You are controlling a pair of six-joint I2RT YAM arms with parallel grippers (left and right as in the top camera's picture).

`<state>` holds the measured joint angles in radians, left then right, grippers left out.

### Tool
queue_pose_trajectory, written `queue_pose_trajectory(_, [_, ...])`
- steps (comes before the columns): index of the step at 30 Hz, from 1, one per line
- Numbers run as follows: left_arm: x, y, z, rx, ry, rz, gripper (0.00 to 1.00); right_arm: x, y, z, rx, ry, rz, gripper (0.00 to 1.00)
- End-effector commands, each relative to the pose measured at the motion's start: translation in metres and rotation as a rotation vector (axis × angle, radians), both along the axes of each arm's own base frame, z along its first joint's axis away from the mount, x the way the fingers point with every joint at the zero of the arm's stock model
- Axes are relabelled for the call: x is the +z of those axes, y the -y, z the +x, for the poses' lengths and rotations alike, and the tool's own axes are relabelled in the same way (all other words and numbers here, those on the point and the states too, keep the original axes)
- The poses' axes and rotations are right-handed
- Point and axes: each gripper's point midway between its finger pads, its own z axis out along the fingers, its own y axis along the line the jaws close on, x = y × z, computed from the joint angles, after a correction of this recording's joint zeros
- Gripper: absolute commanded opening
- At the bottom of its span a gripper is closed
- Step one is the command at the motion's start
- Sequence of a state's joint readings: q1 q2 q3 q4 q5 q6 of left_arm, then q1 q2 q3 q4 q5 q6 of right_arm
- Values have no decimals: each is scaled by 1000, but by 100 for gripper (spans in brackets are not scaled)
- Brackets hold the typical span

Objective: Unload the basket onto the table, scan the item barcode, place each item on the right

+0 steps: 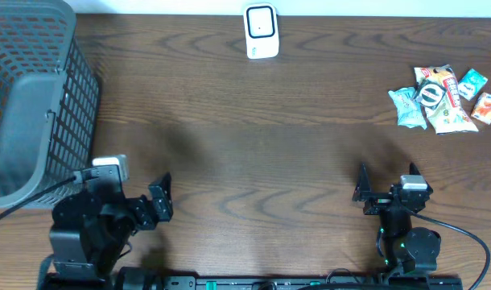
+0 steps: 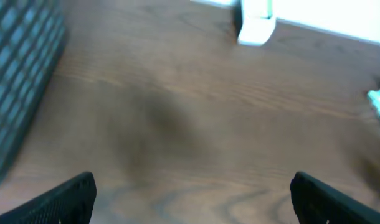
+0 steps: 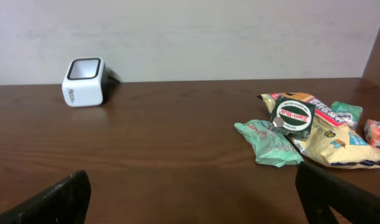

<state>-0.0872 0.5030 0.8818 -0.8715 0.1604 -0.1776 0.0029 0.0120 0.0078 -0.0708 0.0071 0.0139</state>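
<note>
Both arms sit folded at the near edge of the dark wooden surface (image 1: 253, 145), one at each side, with their wrists pointing across it toward the far wall. The left tool (image 1: 161, 201) hangs well above the wood beside a grey mesh basket (image 1: 36, 97). Its two fingers (image 2: 65, 199) are spread wide apart and hold nothing. The right tool (image 1: 388, 181) is in much the same pose on the other side, with its jaws also wide and empty over bare wood.

One white barcode scanner (image 1: 261, 31) stands upright at the middle of the far edge, well apart from both arms. There is also one basket, in the far left corner.

The items to scan lie in a single heap of small goods (image 1: 443, 98) at the far right, ahead of the right arm and well apart from it. Five things can be counted there:
- a round tin (image 3: 293, 116), resting on top
- a mint-green packet (image 3: 271, 143)
- a pale yellow bag (image 3: 333, 149)
- a small green packet (image 1: 472, 83)
- an orange-red packet (image 1: 487, 107)

They overlap or touch one another.
</note>
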Motion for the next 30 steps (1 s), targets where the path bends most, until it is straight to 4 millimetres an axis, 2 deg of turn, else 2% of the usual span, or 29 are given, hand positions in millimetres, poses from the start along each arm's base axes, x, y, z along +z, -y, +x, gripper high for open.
queue_pose_trajectory(1, [-13,9,1,-70,43,13,98,-1,3,0,-13,-1,5,99])
queue_pose_trajectory(9, [-25,14,-1,-98,151,-9,98,-1,3,0,-13,-1,5,99])
queue_pose_trajectory(17, [-45,14,0,-95,163,-12,98,-1,3,0,-13,-1,5,99])
queue_pose_trajectory(24, [-40,15,10,-93,262,-16,98,-1,3,0,-13,-1,5,99])
queue_pose_trajectory(30, [-50,13,20,-79,337,-13,98,-1,3,0,-13,-1,5,99])
